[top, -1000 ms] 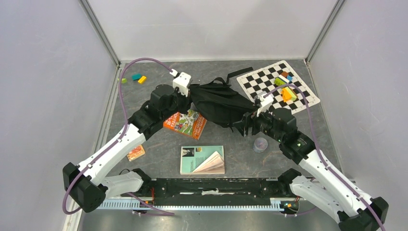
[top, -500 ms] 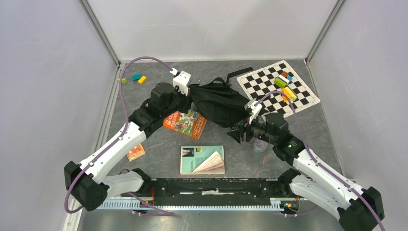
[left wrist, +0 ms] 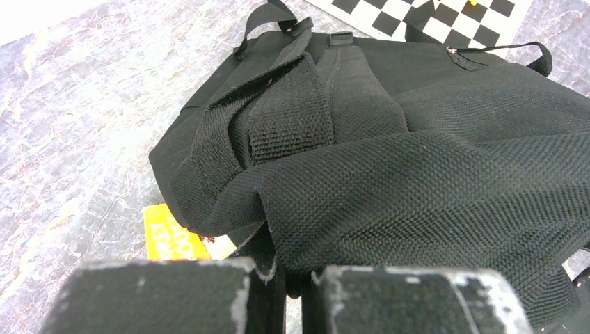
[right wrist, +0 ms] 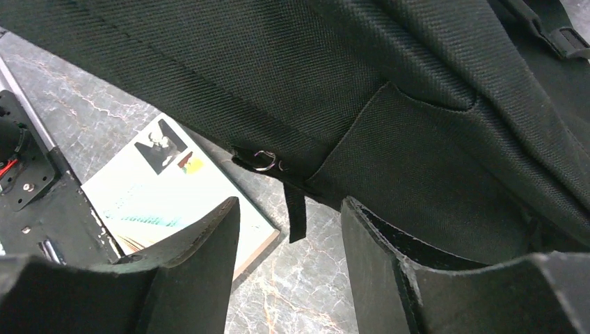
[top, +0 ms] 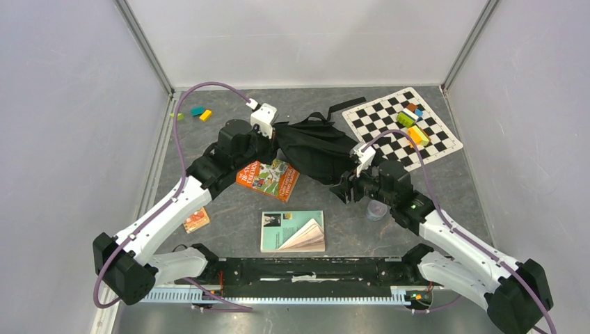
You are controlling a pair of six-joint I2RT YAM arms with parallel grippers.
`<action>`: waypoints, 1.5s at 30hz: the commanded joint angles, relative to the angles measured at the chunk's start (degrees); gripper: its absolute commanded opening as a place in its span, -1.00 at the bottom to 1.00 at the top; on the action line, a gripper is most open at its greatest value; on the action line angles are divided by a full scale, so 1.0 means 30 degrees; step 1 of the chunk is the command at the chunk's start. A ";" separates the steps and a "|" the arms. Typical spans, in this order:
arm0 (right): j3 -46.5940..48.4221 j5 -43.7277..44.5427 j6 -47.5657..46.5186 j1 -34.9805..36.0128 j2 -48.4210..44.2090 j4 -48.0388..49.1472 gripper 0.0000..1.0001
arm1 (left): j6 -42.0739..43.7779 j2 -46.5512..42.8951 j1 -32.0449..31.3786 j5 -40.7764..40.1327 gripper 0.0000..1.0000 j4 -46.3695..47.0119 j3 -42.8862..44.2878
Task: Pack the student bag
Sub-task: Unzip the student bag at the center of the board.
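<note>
From above, the student bag (top: 316, 149) is held up at one end by the left gripper, between the two arms, beside the checkered mat (top: 400, 129). An orange book (top: 268, 177), an open book (top: 292, 231) and a small cup (top: 376, 209) are sitting outside it, so nothing appears packed yet.

In the left wrist view, the left gripper (left wrist: 296, 282) is pinching a fold of the bag's fabric, its fingers pressed together on it, near a webbed strap (left wrist: 289, 115).

In the right wrist view, the right gripper (right wrist: 289, 216) is hanging spread and gripping nothing, with a zipper pull (right wrist: 268, 161) just ahead between its fingers. Judging by this, opening the bag and all the loading are remaining.
</note>
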 commanded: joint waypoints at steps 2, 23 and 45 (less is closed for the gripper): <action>0.1345 0.0591 -0.0584 0.0058 0.0275 -0.0679 0.28 | -0.0743 -0.0232 0.0080 0.0467 -0.96 0.0965 0.0999; 0.2458 -0.2990 -0.0343 0.0006 0.1251 -0.1435 -0.68 | -0.0714 -0.0217 0.0080 0.0466 -0.96 0.0868 0.1062; 0.1060 -0.2026 0.3148 0.0924 0.0454 0.1885 -1.00 | -0.0886 -0.0018 0.0078 0.0496 -0.96 0.0897 0.1062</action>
